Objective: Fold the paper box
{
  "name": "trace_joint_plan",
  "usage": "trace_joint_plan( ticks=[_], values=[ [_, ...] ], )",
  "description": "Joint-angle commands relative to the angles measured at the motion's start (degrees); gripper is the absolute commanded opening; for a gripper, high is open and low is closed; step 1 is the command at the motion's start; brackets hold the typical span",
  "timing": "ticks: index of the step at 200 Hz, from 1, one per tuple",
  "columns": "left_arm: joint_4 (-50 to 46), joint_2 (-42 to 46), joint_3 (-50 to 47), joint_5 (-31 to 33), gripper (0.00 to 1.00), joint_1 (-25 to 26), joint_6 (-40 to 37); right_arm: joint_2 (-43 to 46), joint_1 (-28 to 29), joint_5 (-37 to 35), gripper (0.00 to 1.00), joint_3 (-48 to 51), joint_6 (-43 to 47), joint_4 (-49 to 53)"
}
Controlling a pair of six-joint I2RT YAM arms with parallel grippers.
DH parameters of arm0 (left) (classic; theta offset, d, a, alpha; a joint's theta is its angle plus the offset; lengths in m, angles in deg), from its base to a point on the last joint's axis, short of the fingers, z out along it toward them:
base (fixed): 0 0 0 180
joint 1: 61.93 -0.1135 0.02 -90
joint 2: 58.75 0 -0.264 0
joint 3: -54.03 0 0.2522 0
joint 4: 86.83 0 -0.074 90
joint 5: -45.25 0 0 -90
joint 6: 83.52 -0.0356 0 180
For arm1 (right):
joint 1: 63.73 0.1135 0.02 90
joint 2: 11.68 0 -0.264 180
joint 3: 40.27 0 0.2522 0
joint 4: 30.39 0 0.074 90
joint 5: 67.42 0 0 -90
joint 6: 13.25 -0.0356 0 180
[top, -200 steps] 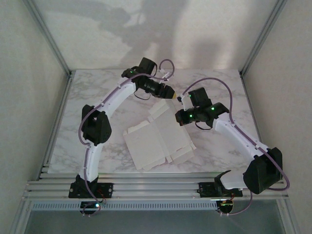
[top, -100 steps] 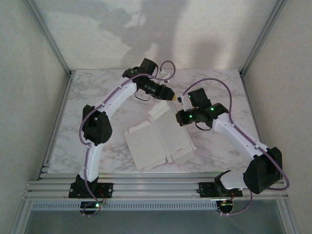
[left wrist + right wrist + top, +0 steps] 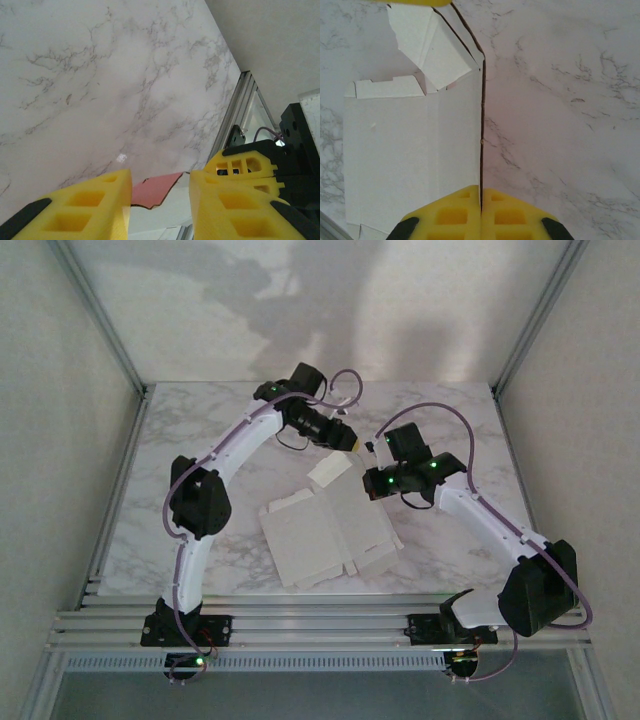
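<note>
Top view: marble table [image 3: 190,430], paper box [image 3: 322,537] lying mid-table between the two arms, mostly flat, white face up, near the front rail [image 3: 320,625]. One far flap [image 3: 329,471] is tilted up off the sheet, just beside the left gripper [image 3: 356,443]. Left gripper jaws are parted. Its wrist cam shows the pink flap tip in the gap, and I can't tell if either pad touches it. Just right of that, the right gripper [image 3: 481,192] is clenched on a raised panel of the box, with the board seen edge-on running straight out from the pads. The grippers are nearly tip to tip over the box's far right corner. The right one's yellow fingers [image 3: 240,161] sit just beside the left's right finger.
</note>
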Motion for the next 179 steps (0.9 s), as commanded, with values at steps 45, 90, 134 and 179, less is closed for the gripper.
trace_joint_plan(
  ticks=[45, 90, 134, 179],
  values=[
    [-3.3, 2.3, 1.5, 2.7, 0.36, 2.4, -1.9, -0.6, 0.5, -2.1, 0.0, 0.7, -1.4, -1.9],
    [-2.6, 2.6, 1.6, 2.9, 0.38, 3.8, -1.2, -0.6, 0.6, -2.3, 0.0, 1.6, -2.2, -2.7],
    [-2.1, 3.0, -0.5, 1.5, 0.38, 5.0, -0.8, 0.0, 0.6, -4.2, 0.0, 2.7, -3.3, -3.6],
    [1.4, 5.8, -6.2, -0.2, 0.39, 5.5, 0.8, 0.5, 0.6, -4.6, 0.0, 3.8, -4.4, -4.8]
  ],
)
